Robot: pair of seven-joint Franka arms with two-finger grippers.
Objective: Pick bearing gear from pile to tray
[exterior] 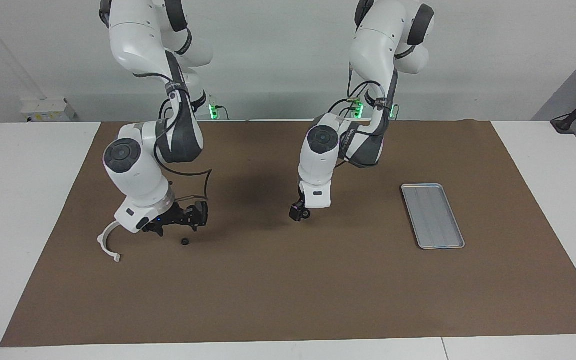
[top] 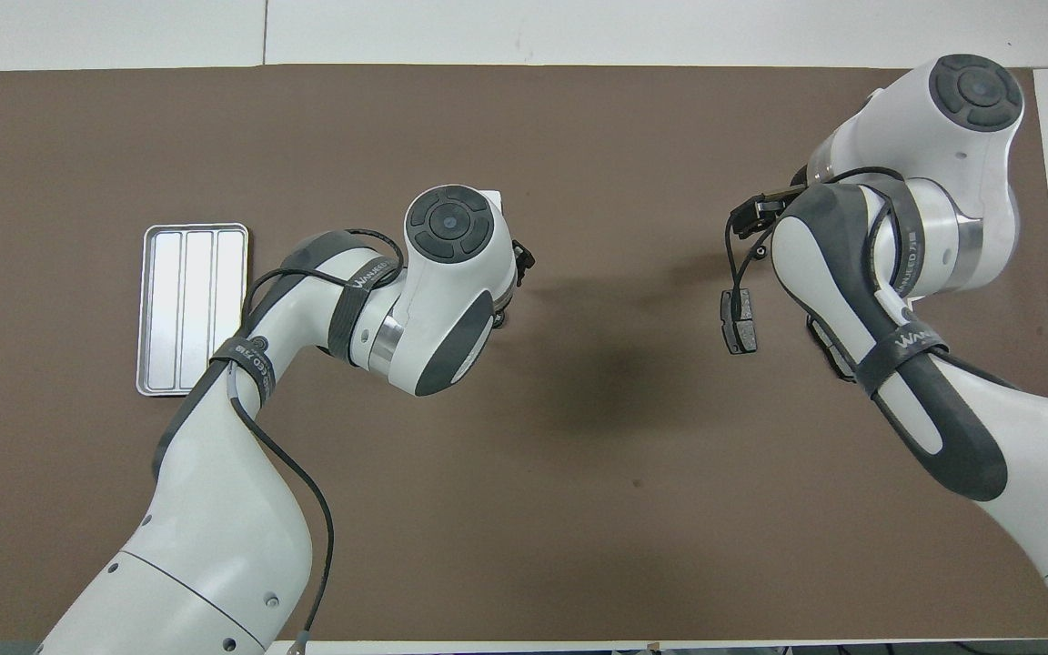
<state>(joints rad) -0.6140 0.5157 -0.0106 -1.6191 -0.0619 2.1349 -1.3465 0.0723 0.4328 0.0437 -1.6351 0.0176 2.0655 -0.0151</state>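
A small black ring (exterior: 185,242) lay on the brown mat (exterior: 288,290), toward the right arm's end of the surface, just beside the right pincer (exterior: 195,216); too little of it showed to tell which way it faced, and in the overhead view it showed just beside the arm. Close by lay a white curved arc (exterior: 107,245), its upper end hidden under the right arm's wrist. A dark grey plate (top: 739,320) lay nearer the robots than the ring, its long axis running toward and away from the robots; it showed only from overhead, as did the edge of a second plate (top: 831,350), mostly hidden under the arm.

The right pincer hung low over the mat with its jaws apart, holding nothing. The left pincer (exterior: 300,213) pointed down over the middle of the mat, open too; whether the round dark bit at its tip was a part I could not tell.

The tray (exterior: 433,216) lay toward the left arm's end, well apart from the pile, its long axis and ridges running toward and away from the robots.
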